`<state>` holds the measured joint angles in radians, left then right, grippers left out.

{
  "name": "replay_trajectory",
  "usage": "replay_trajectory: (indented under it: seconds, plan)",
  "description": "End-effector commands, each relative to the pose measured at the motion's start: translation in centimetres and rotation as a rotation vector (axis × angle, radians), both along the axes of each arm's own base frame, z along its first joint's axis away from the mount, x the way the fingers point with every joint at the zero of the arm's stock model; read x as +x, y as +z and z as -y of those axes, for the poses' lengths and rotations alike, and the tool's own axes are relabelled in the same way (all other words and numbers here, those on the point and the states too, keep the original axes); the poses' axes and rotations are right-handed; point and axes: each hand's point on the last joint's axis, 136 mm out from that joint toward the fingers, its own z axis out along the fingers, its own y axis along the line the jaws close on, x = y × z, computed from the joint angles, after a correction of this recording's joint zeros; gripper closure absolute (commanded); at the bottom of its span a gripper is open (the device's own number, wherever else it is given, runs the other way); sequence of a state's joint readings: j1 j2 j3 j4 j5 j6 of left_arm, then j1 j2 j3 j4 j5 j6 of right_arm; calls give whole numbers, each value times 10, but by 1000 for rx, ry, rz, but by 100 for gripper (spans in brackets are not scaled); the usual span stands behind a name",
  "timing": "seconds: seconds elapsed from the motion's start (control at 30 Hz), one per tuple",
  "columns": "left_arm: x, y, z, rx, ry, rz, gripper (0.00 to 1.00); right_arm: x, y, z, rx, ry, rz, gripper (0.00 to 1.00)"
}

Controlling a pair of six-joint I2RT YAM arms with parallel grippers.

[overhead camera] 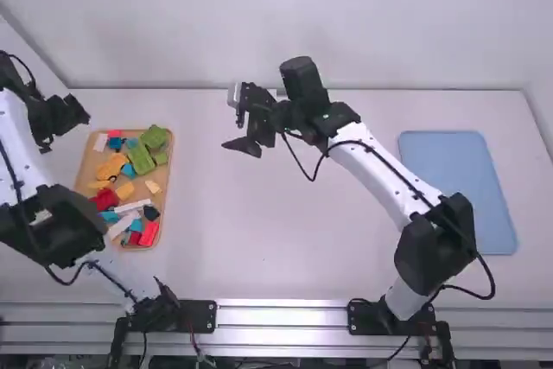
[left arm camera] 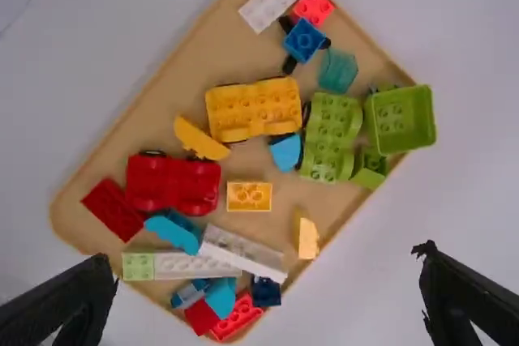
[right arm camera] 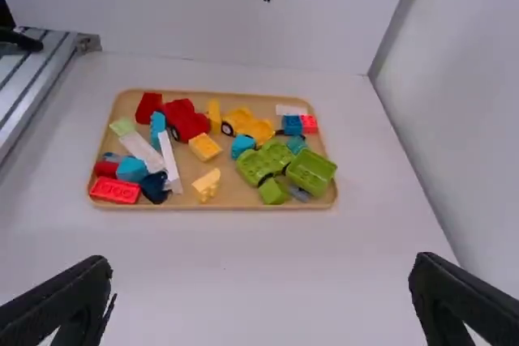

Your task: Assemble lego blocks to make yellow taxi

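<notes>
Your left gripper (left arm camera: 266, 263): fingers apart, nothing held. Below and beside it: tray (left arm camera: 130, 139) with yellow car base (left arm camera: 253, 108), yellow brick (left arm camera: 249, 197). Your right gripper (right arm camera: 261, 269): parted, empty; tray well ahead of its fingertips. Handling, judged: light, stiff plastic; pinch brick by flat sides, base clear of its wheels. Left wrist view gives studs from above; right wrist view, a wheel (right arm camera: 228, 129) side-on.

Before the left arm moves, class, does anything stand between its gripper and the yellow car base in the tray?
Nothing visible does: the left gripper is open, and the yellow car base lies uncovered, though a green car base sits close beside it.
</notes>
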<state>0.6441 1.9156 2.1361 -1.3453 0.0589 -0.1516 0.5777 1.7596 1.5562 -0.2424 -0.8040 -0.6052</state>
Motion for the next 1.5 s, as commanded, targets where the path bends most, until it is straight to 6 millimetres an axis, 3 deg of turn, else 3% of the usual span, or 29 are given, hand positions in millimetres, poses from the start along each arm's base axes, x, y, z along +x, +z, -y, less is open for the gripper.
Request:
replay_trajectory:
  seconds: [0.0,0.1,0.17,0.2,0.33,0.47,0.53,0.57,0.6,0.63,0.8,1.0,1.27,1.4,1.47]
  plan:
    - [11,-10,-6,3,-58,-25,1,1,-2,0,0,0,-14,2]
    - [21,-32,-13,-19,-59,-53,1,0,-3,0,-2,2,-16,2]
    - [27,-63,-17,-49,-115,-115,1,2,-3,1,-5,-6,-17,2]
    - [27,-65,-18,-50,-120,-120,1,2,-3,1,-5,-6,-17,2]
    - [35,-111,-20,-88,-218,-200,1,3,-4,2,-6,-9,-19,2]
    - [27,-148,-38,-52,-252,-317,1,3,-4,2,-6,-8,-19,2]
    - [28,-158,-41,-40,-313,-343,1,3,-4,2,-7,-8,-21,2]
    - [32,-170,-40,-35,-441,-354,1,2,-5,2,-8,-8,-23,2]
    - [32,-170,-40,-35,-441,-354,1,2,-5,2,-8,-8,-23,2]
    - [30,-179,-40,-24,-580,-373,2,2,-5,3,-10,-9,-25,2]
    - [34,-197,-39,42,-951,-386,12,10,-9,5,-34,-57,-15,2]
    - [20,-220,-34,42,-1249,-418,13,32,-13,12,-61,-211,-62,2]
    - [23,-246,-49,129,-1273,-455,16,34,-10,11,-48,-213,-46,2]
    - [23,-257,-46,135,-1278,-456,27,35,-7,10,-39,-213,-34,2]
    - [23,-261,-47,143,-1284,-459,40,36,-6,9,-34,-215,-36,2]
